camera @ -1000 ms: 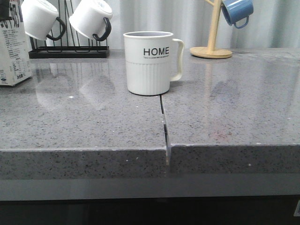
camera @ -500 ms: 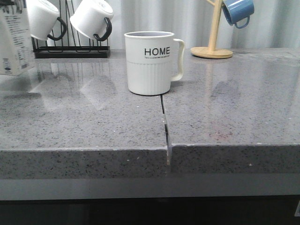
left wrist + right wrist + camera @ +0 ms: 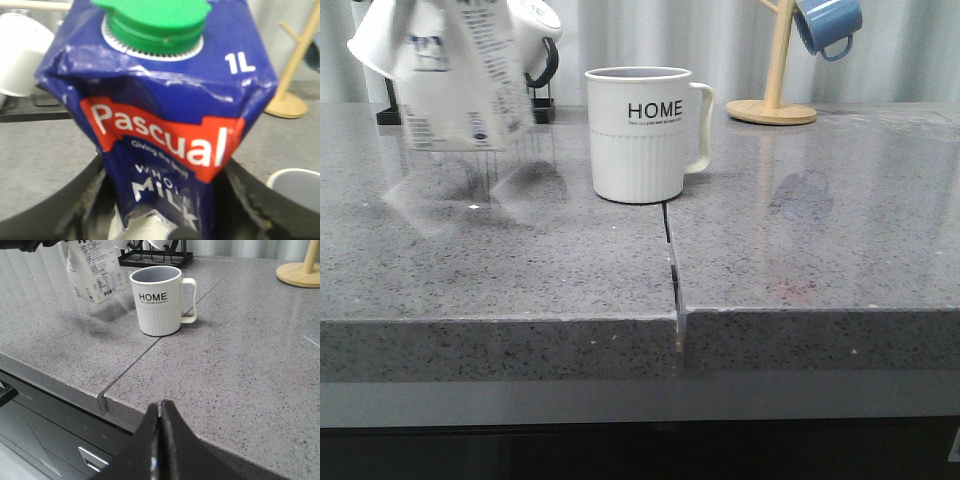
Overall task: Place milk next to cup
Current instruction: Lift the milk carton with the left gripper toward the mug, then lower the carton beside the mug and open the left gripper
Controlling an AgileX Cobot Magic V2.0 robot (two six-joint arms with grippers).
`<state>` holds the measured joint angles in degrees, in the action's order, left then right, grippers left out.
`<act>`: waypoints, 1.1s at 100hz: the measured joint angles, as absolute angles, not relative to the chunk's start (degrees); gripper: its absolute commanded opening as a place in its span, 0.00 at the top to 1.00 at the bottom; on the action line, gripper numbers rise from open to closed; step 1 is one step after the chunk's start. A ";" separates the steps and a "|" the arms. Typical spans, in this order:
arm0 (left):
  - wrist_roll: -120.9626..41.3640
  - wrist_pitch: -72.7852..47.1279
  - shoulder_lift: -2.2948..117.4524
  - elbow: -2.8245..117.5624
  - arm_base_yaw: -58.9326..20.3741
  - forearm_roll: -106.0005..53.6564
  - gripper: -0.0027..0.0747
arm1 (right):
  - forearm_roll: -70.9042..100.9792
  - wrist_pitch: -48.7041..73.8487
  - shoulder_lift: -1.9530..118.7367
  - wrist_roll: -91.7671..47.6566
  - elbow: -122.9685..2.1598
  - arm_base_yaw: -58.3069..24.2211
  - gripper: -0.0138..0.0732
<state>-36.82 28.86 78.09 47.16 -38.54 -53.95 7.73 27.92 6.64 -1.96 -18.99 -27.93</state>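
Observation:
The milk (image 3: 460, 75) is a white carton with small print, held tilted in the air above the counter, left of the cup. In the left wrist view its blue top with a green cap and "WHOLE MILK" (image 3: 160, 125) fills the frame, and my left gripper (image 3: 162, 220) is shut on it, a dark finger on each side. The cup (image 3: 638, 133) is a cream "HOME" mug with a ribbed lower half, upright at the counter's middle; it also shows in the right wrist view (image 3: 159, 300). My right gripper (image 3: 160, 407) is shut and empty near the counter's front edge.
A black rack with white mugs (image 3: 535, 40) stands at the back left, partly behind the carton. A wooden mug tree (image 3: 775, 100) with a blue mug (image 3: 828, 25) stands at the back right. A seam (image 3: 672, 270) runs through the grey counter below the cup.
The milk has been lifted off the counter's far left and carried right towards the cup, tilting as it goes. The cup has not moved.

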 measured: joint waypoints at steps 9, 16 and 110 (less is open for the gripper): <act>-35.00 28.86 79.67 47.16 -39.71 -52.63 0.93 | 7.73 27.92 6.64 -1.96 -18.99 -27.93 0.86; -34.49 28.86 81.02 47.16 -40.42 -52.38 0.93 | 7.73 27.92 6.64 -1.96 -18.99 -27.93 0.86; -35.64 27.78 80.53 45.61 -41.53 -51.93 0.14 | 7.73 27.92 6.64 -1.96 -18.99 -27.93 0.86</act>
